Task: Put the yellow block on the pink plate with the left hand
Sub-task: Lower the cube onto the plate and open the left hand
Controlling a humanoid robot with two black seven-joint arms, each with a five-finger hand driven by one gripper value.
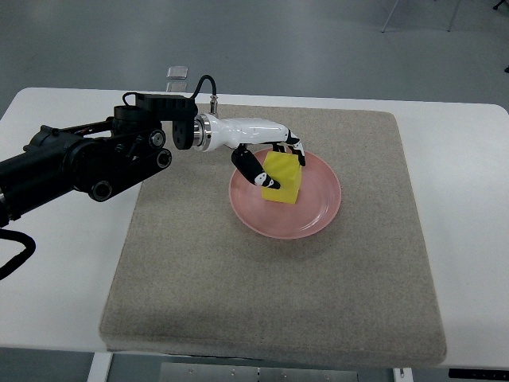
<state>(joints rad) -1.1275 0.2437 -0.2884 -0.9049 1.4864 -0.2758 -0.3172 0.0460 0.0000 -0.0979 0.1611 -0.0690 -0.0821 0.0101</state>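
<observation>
White table (469, 159), rounded corners. Tan mat (270, 294) lies flat on it, covering most of top. Pink plate (318, 215) on mat.

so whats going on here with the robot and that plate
The left robot hand is closed around a yellow block, with its thumb on the block's near-left side and the other fingers over the top. The block is over the pink plate, which sits on a grey mat on a white table; whether it has touched down or is just above the plate is hard to tell. The hand has not let go yet. No right arm is in view.
</observation>
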